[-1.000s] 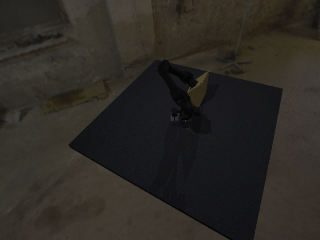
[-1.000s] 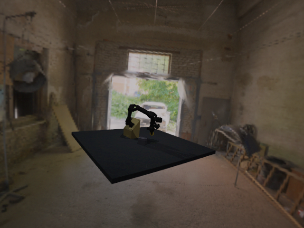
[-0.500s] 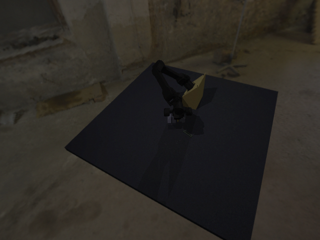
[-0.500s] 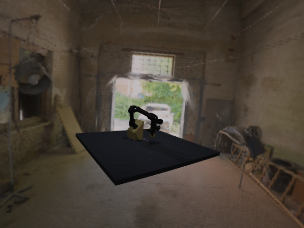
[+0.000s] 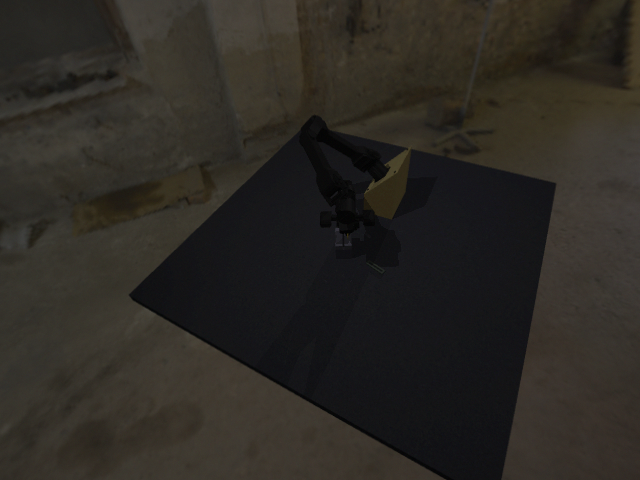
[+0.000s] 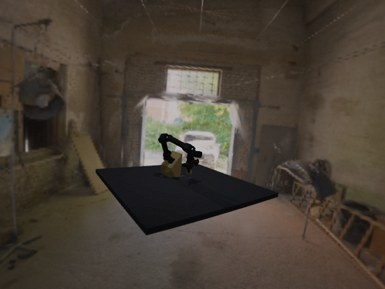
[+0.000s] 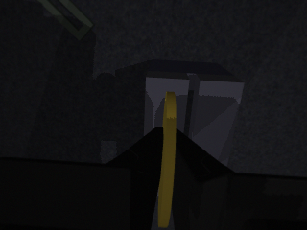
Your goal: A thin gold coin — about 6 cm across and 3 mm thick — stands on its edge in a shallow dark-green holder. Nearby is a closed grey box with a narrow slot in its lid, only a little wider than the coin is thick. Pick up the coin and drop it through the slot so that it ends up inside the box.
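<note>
Far left in the wrist view, the dark-green holder [image 7: 67, 19] lies empty on the dark table [image 7: 269, 43]. At centre, the gripper [image 7: 165, 158] has its jaws nearly closed, pinching the gold coin [image 7: 168, 158] edge-on, above the grey box [image 7: 211, 115], slot [image 7: 191, 103] just to the coin's right.

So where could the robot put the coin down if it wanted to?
Crowded: the gripper pinches the coin right over the grey box, with the green holder and tan block close by. Roomier: the dark table between those and its near and left edges.
</note>
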Controlling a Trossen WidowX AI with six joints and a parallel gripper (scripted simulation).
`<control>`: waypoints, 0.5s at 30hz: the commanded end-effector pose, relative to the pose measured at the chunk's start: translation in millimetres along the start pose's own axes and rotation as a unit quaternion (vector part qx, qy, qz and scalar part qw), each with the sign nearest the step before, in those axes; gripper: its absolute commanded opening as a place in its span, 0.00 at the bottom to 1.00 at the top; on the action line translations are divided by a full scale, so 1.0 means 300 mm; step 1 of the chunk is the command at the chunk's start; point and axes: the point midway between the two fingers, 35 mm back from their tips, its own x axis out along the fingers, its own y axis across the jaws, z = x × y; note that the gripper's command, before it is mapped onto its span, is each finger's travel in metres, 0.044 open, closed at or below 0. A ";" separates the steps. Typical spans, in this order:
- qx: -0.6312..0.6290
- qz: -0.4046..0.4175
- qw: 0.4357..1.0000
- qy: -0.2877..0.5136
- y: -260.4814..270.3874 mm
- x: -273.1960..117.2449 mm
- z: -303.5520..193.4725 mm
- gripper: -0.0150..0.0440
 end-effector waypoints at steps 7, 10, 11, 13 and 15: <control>-0.002 -0.003 1.000 0.005 -0.052 0.012 -0.073 0.25; -0.002 -0.003 1.000 0.004 -0.053 0.011 -0.072 0.26; -0.001 -0.002 1.000 0.003 -0.050 0.009 -0.067 0.25; 0.000 -0.002 1.000 0.002 -0.046 0.006 -0.057 0.25; 0.000 -0.002 1.000 0.002 -0.046 0.006 -0.057 0.25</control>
